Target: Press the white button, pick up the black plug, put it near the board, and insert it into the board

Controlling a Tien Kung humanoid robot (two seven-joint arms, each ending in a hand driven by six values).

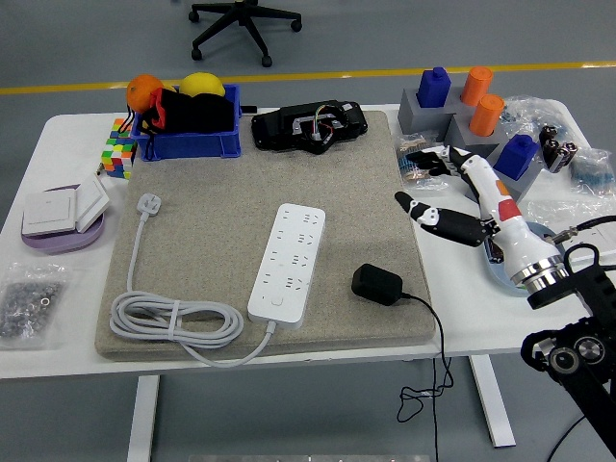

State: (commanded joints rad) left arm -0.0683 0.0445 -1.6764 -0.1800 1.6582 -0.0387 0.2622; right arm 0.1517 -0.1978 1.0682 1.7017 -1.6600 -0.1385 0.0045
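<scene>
The right hand (452,192) hovers over the bench (58,135) at the mat's right edge, fingers spread and loose, holding nothing. It is well short of both the power strip and the plug, so I judge the first step, pressing the white button, is not yet done. The left hand does not show.

The white power strip (289,262) lies lengthwise on the grey mat (202,212), its button end toward the near edge, and its white cable (173,322) is coiled at the mat's near left corner with its own white plug (148,203) lying loose farther back. That layout keeps the sockets facing up and clear for a reach from the right.

The black plug (376,284) sits on the mat just right of the strip, near but apart from it, and its thin black cord (433,332) trails off the bench's near edge. Being on the right-hand side, it is probably placed for this hand.

A blue bin (188,144) and coloured blocks (462,106) sit at the back, out of the working area. No brand or writing is readable on anything; the strip's markings are too small.
</scene>
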